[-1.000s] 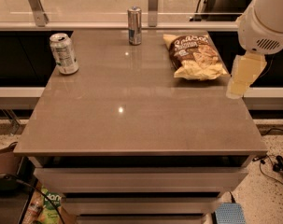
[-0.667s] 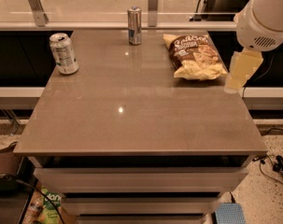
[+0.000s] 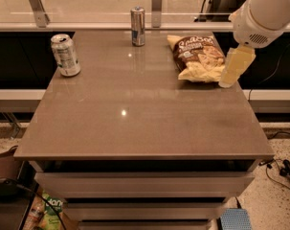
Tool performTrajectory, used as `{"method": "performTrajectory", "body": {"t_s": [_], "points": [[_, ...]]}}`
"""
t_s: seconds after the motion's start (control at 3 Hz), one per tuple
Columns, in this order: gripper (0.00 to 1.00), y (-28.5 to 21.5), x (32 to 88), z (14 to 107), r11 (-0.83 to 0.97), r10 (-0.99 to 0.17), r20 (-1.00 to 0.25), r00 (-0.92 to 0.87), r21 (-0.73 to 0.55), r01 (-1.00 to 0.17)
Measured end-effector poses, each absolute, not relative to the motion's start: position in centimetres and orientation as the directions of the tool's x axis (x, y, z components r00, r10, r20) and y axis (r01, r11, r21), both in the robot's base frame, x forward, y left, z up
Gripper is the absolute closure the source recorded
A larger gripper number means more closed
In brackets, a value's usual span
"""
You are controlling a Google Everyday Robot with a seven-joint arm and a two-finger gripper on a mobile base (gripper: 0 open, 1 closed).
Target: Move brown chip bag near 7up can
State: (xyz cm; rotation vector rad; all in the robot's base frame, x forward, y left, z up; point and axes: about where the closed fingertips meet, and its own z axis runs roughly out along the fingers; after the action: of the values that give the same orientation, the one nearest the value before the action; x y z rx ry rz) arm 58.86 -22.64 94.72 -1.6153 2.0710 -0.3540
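The brown chip bag [image 3: 197, 56] lies flat at the far right of the table [image 3: 135, 123], dark brown with pale yellow ends. The 7up can [image 3: 65, 55] stands upright at the far left, well apart from the bag. My gripper [image 3: 230, 73] hangs from the white arm at the upper right. Its pale tip is just at the bag's right edge, well above the table. It holds nothing that I can see.
A slim silver-and-blue can [image 3: 138, 26] stands at the back middle, between the 7up can and the bag. A rail with metal posts [image 3: 156, 4] runs behind the table. Drawers sit below the front edge, and cables lie on the floor at the right.
My gripper has moved left and a little farther back, closing in on the bag's right edge. The bag and both cans have not moved.
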Motion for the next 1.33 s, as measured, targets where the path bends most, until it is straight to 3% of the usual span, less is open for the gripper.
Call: {"method": "performTrajectory", "body": {"t_s": [1.33], "points": [[0.0, -20.2, 62.7, 89.6, 0.233, -0.954, -0.278, -0.109, -0.465, -0.854]]}}
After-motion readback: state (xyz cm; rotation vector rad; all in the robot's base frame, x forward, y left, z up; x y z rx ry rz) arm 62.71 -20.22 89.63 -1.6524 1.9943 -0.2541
